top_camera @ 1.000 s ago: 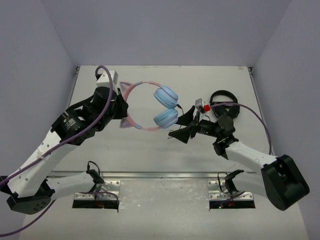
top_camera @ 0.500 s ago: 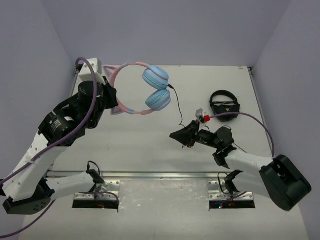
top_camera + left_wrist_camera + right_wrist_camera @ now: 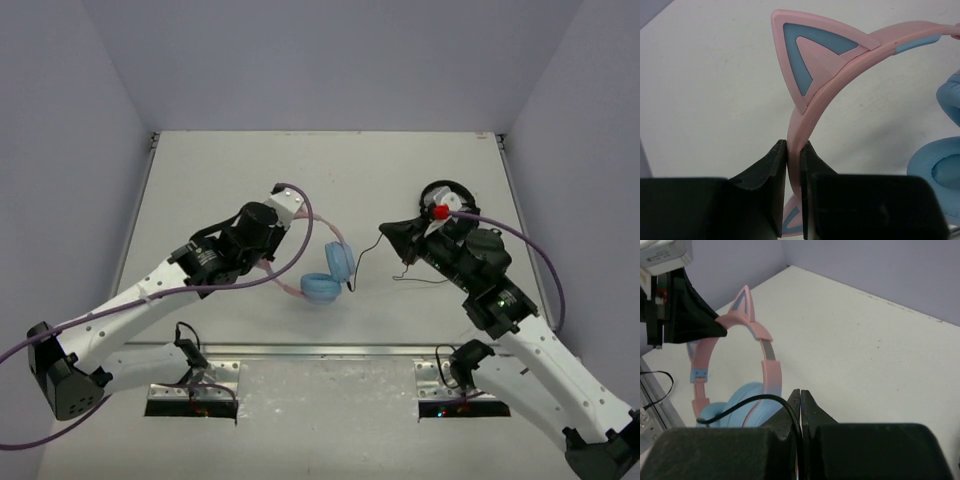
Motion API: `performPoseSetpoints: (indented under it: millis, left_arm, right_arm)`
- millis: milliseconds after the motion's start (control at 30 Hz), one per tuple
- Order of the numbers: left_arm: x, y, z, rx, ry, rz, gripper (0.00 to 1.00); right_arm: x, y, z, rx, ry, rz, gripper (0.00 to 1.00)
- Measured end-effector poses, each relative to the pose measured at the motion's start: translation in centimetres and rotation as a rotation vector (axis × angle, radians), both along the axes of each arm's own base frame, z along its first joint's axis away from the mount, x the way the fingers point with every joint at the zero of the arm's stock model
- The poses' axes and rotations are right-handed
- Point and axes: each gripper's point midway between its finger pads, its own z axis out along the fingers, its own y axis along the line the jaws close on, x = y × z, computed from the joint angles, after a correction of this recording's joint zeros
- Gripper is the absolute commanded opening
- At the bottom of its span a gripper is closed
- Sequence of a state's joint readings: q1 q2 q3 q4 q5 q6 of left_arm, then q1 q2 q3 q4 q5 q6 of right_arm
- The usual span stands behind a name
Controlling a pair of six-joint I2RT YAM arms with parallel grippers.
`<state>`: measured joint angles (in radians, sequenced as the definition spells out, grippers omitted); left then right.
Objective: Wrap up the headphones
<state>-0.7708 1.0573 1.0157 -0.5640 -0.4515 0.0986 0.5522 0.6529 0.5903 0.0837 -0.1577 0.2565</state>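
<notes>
The left pincer is clenched on the pink headband of the headphones, one finger on each face of the band. In the left wrist view, a cat ear rises toward 12 o'clock just above the grip, and a blue earcup lies off at 4 o'clock. From overhead, the left arm reaches from its base at 7 o'clock up toward 2 o'clock, its wrist bent over the band near the middle of the table. The headphones hang from that grip with the band arching toward 10 o'clock. Both light blue earcups sit together at the 4 o'clock end, low over the table; whether they touch it cannot be told. The right pincer is closed on the thin black cable, which curves out of the earcups and runs in between the fingers. From overhead, this pincer points toward 9 o'clock, apart from the earcups at their 2 o'clock side, with the cable sagging between the two. The right arm stretches from 5 o'clock up toward 11 o'clock. All-black headphones lie on the table just beyond its wrist, partly hidden by it.
</notes>
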Motion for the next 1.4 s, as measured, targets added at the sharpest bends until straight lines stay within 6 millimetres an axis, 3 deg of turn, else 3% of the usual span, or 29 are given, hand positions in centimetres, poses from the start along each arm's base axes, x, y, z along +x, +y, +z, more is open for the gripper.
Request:
performPoseSetpoints:
  millis: [100,233,367,500,833,933,1033,1100,1167,1300,1400]
  left_arm:
    - [-1.3,-3.5,-1.1,-0.015,0.054,-0.169,0.00]
    - [-4.3,-7.7,-1.7,-0.045,0.109,-0.380,0.00]
    - [-6.7,-10.2,-2.8,-0.039,0.160,-0.504,0.00]
    - [-7.5,-11.0,-3.2,-0.031,0.181,-0.537,0.00]
    - [-7.5,-11.2,-1.9,-0.056,0.167,-0.543,0.00]
    - [-7.7,-10.8,-0.5,-0.091,0.134,-0.537,0.00]
    - [-7.9,-10.0,2.4,-0.172,0.063,-0.506,0.00]
    - [-8.1,-9.4,4.8,-0.255,0.008,-0.482,0.00]
    - [-8.6,-9.0,7.2,-0.349,-0.039,-0.475,0.00]
    - [-9.5,-8.5,11.3,-0.527,-0.112,-0.461,0.00]
    - [-9.4,-8.1,13.1,-0.618,-0.129,-0.411,0.00]
  right_arm:
    - [1.0,0.7,-0.5,-0.108,0.063,0.020,0.01]
    - [1.1,1.5,-4.9,-0.242,0.200,0.065,0.01]
    - [0.1,1.9,-8.3,-0.339,0.290,0.093,0.01]
    - [-0.4,2.0,-10.0,-0.401,0.330,0.088,0.01]
    - [0.3,1.3,-11.1,-0.399,0.403,-0.003,0.01]
    - [-0.1,2.2,-11.3,-0.376,0.415,0.041,0.01]
    - [-0.9,3.7,-10.8,-0.309,0.383,0.131,0.02]
    - [-1.6,4.8,-9.9,-0.249,0.337,0.202,0.11]
    - [-2.1,5.8,-8.8,-0.183,0.287,0.260,0.23]
    - [-2.4,7.8,-5.4,-0.066,0.187,0.357,0.24]
    - [-2.5,9.6,-3.2,0.028,0.133,0.439,0.25]
